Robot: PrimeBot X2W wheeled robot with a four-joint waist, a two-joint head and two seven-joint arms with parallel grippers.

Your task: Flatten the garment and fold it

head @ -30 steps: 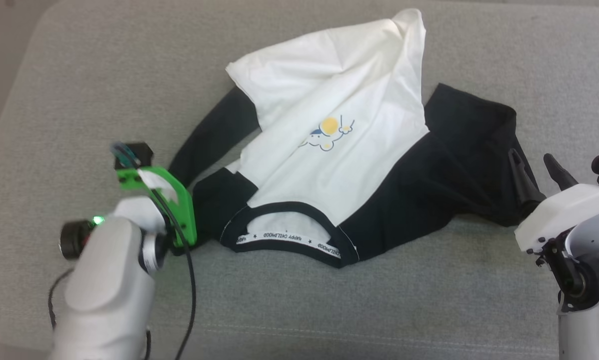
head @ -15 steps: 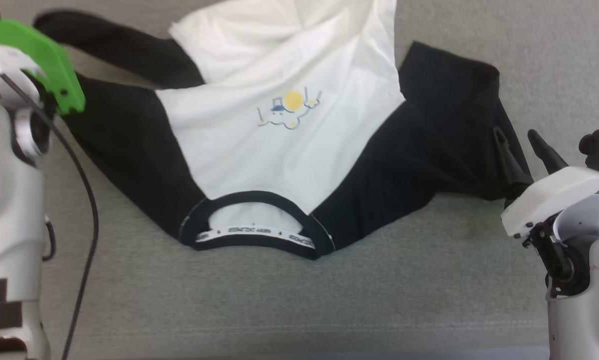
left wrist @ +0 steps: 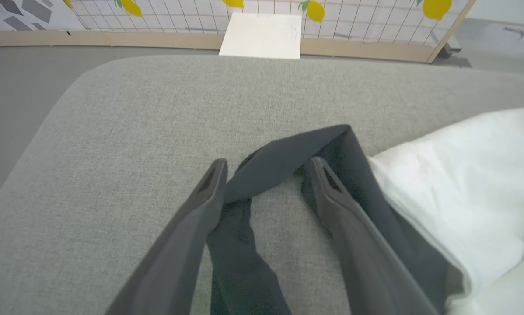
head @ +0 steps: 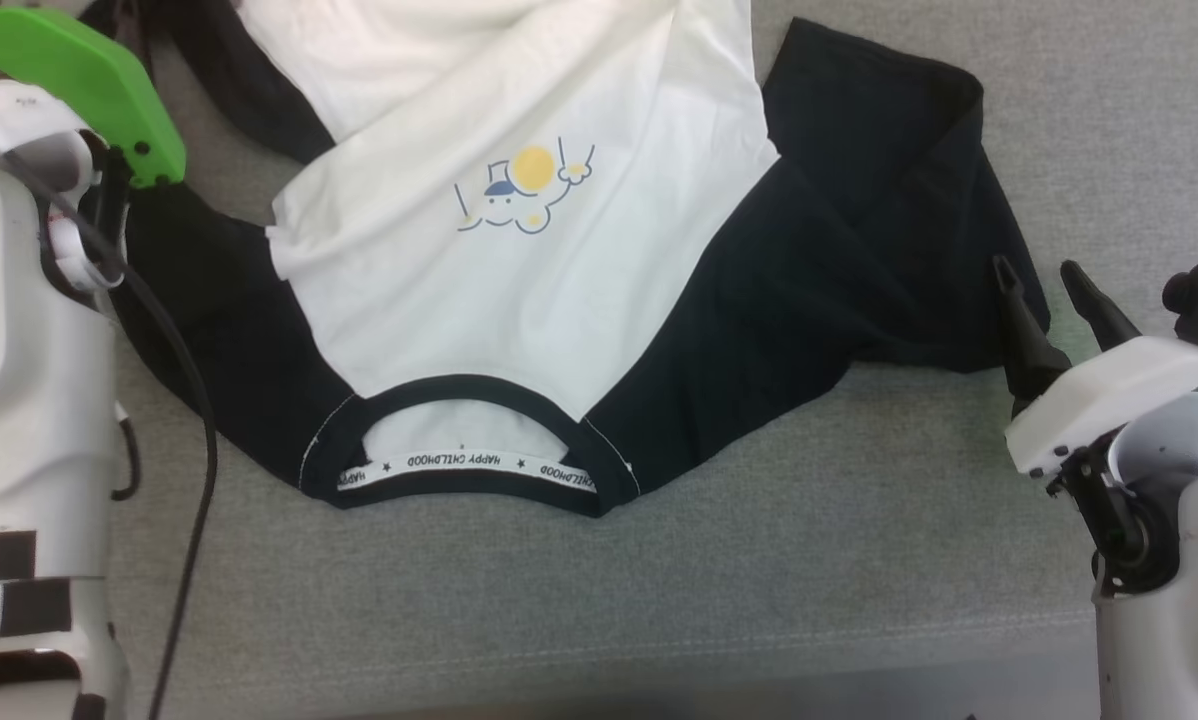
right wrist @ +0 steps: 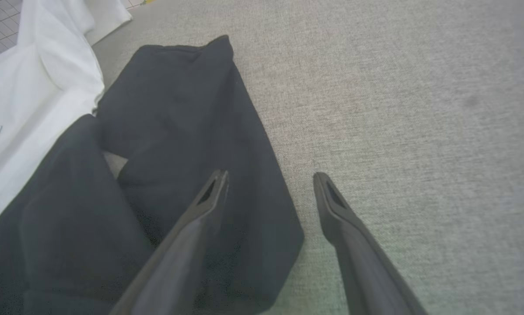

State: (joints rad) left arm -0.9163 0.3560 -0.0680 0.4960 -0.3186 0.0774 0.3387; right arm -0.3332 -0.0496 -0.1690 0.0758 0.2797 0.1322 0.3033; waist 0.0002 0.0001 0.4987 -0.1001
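The left arm has gone from the lower left of the head view up to the upper left corner. The black shoulder by the collar, bunched up a second ago, is now lying spread out wide. The whole head view has slid too, so the camera has moved.

The garment [head: 519, 300] is lying on the grey cushion [head: 759, 600], across the top and middle of the head view. Its collar [head: 469, 478] is sitting low in the middle of the frame, with the white neck tape showing. The little print [head: 519, 195] with the yellow circle is showing above it, on the white part. The right black sleeve [head: 889, 200] is lying folded over itself at the upper right.

In the left wrist view the left gripper [left wrist: 266, 168] is standing wide open in the middle of the frame. A fold of the left black sleeve [left wrist: 288, 159] is lying between its two fingers, and they are not pinching it. White cloth is puffing up at the right edge of that view.

The right gripper [head: 1039, 272] is hanging at the right edge of the head view, wide open too and holding nothing. In the right wrist view one finger is hanging over the edge of the black sleeve and the other over bare cushion.

A green part [head: 89, 80] on the left arm is showing at the upper left of the head view, and a black cable [head: 197, 480] is hanging down below it.
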